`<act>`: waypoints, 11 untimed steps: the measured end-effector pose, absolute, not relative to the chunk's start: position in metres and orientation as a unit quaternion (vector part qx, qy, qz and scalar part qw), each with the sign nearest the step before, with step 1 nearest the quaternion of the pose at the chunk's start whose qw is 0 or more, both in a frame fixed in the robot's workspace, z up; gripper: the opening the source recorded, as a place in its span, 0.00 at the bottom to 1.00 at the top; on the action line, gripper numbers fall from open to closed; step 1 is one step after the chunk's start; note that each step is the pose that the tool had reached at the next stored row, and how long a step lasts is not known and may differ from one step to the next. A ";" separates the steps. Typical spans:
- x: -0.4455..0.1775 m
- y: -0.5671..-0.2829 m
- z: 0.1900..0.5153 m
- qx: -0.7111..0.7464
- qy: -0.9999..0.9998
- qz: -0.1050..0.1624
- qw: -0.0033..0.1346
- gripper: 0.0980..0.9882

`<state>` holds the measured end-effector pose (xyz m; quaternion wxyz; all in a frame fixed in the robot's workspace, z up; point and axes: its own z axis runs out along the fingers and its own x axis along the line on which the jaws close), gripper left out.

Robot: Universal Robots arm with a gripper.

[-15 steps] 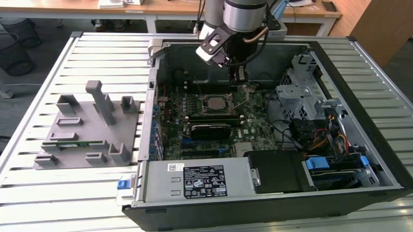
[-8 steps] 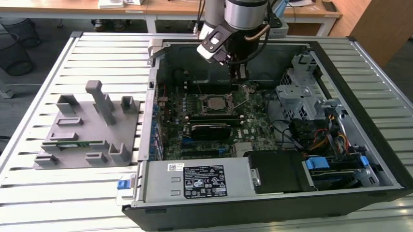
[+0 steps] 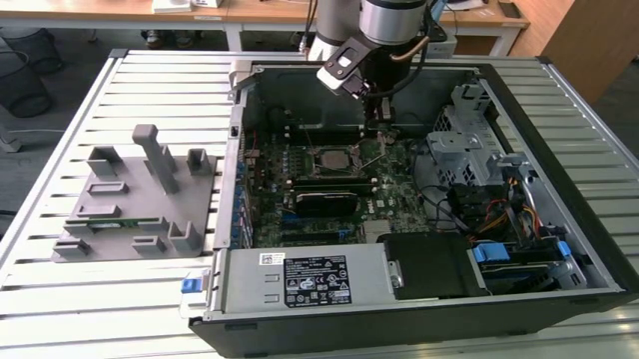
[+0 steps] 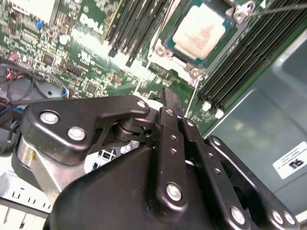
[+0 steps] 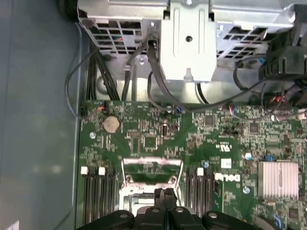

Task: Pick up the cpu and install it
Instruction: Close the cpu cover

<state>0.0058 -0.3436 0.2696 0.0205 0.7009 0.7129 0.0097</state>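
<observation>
Nearest in the exterior view, the power supply [image 3: 310,273] sits at the front of the open case [image 3: 599,247], which lies on a slatted table [image 3: 100,299]. A grey fixture [image 3: 135,202] stands on that table, at the exterior view's left. Behind the supply lies the motherboard [image 3: 399,194]. The cpu [image 3: 331,159] [image 4: 199,31] sits flat in the socket there, silvery top up. Just past the socket hangs the gripper [image 3: 382,129] [image 5: 164,192], apart from the cpu. Its fingers [image 5: 160,199] are clenched together with nothing seen between them. The tips do not touch the board. Desks [image 3: 269,15] stand farthest back.
</observation>
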 end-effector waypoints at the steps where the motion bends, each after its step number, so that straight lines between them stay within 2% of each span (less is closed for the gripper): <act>1: 0.007 -0.343 0.269 0.700 0.714 0.010 0.021 0.01; 11: 0.024 -0.340 0.262 0.698 0.716 0.008 0.020 0.01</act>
